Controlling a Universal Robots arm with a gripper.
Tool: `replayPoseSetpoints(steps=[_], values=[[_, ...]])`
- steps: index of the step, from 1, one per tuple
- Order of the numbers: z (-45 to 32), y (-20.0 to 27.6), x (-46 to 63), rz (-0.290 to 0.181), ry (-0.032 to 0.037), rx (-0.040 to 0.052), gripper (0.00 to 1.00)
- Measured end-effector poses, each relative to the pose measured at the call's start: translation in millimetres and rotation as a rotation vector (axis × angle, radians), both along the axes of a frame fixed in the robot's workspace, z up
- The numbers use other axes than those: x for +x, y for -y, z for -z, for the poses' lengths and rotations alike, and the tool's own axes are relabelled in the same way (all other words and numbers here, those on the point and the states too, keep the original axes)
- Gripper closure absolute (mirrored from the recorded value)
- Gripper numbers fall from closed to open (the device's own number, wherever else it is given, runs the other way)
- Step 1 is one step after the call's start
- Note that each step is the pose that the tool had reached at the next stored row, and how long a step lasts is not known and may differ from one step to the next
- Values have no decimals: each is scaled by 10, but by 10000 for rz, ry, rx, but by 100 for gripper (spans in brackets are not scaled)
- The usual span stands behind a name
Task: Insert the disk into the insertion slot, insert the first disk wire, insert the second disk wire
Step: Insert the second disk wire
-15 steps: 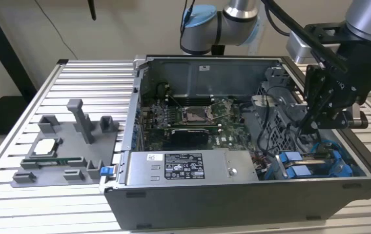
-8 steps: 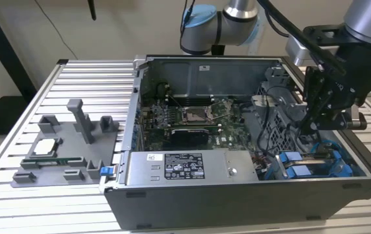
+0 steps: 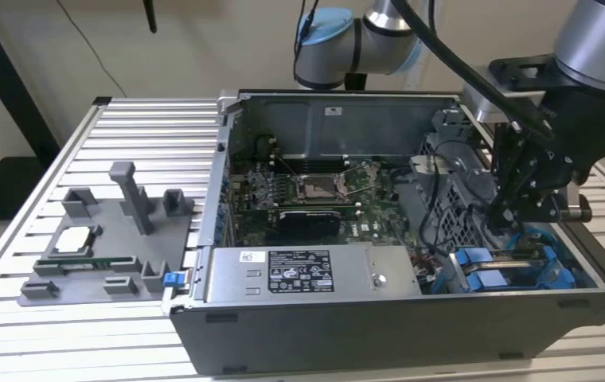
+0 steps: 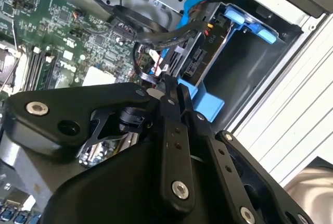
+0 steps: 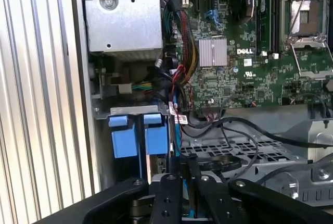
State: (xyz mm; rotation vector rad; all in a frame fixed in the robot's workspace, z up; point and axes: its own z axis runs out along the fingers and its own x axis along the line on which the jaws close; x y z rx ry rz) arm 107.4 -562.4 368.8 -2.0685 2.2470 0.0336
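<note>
The disk point(image 4: 200, 60) sits down in the slot point(image 3: 515, 267) at the case's point(image 3: 388, 334) near corner on the exterior view's right, blue tabs point(image 5: 138, 138) showing. The gripper point(image 3: 509, 215) hangs just above it, fingers point(image 4: 174, 130) pressed together among black cables point(image 4: 161, 36). The motherboard point(image 5: 250, 62) lies beside.

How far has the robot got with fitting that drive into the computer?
Looks done: the disk, in its blue carrier, appears to sit already inside the insertion slot. In hand: the gripper is low inside the case, right beside the disk's connector end, with black wires close by. Left: the wires. I cannot tell whether either is plugged into the disk yet.
</note>
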Motion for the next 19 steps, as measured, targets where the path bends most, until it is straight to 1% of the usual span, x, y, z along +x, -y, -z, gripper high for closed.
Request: replayPoseSetpoints(steps=[3,4,6,7,10,14,19], values=[[4,10,19,0,0,-284,100],[8,11,23,0,-1,-366,100],[25,12,31,0,0,-478,100],[42,13,38,0,0,-491,100],[92,14,66,1,0,-492,100],[121,15,136,0,0,-492,100],[167,14,182,-1,0,-492,100]])
